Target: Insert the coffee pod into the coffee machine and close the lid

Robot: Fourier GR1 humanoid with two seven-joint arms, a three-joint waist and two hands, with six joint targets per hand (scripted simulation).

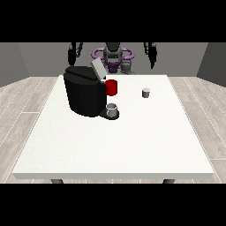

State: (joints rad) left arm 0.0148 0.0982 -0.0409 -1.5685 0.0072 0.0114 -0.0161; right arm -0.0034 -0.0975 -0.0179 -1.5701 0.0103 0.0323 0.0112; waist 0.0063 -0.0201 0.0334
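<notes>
White table (132,145), wood-plank floor (22,101), grey walls (39,57).

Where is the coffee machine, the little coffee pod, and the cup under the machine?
coffee machine (84,95): front view, on its black body.
coffee pod (146,92): front view, on its small grey side, standing alone on the table.
cup (112,110): front view, on its grey side, on the machine's base.

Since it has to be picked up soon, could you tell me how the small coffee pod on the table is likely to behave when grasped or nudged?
The coffee pod looks small and squat, so it is probably light and may slide on the smooth white table if nudged. Standing upright on its flat base, it seems unlikely to tip, though on its side its round body could roll.
</notes>
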